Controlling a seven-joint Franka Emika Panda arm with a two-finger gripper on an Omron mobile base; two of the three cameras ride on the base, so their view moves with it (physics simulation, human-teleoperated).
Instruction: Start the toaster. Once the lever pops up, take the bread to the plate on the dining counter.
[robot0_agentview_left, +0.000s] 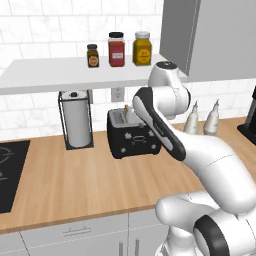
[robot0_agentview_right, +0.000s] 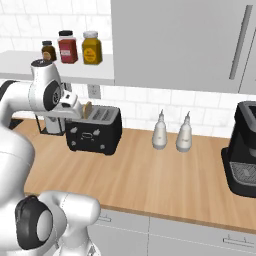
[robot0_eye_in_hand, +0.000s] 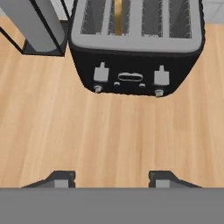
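The bread (robot0_eye_in_hand: 118, 17) stands on edge in a toaster (robot0_eye_in_hand: 135, 48) slot, its top poking out. Thin, light and crumbly, it wants a gentle pinch across that exposed edge. The hand (robot0_eye_in_hand: 109, 178) hovers before the toaster over the counter (robot0_eye_in_hand: 109, 131), fingers apart, holding nothing.

One toaster (robot0_agentview_left: 133, 134) with four slots, holding one bread slice (robot0_eye_in_hand: 118, 17). Three jars (robot0_agentview_left: 116, 49) on the shelf (robot0_agentview_left: 45, 72). Two white bottles (robot0_agentview_right: 172, 132) on the worktop (robot0_agentview_right: 150, 175). One paper towel roll (robot0_agentview_left: 77, 118). One coffee machine (robot0_agentview_right: 242, 150).
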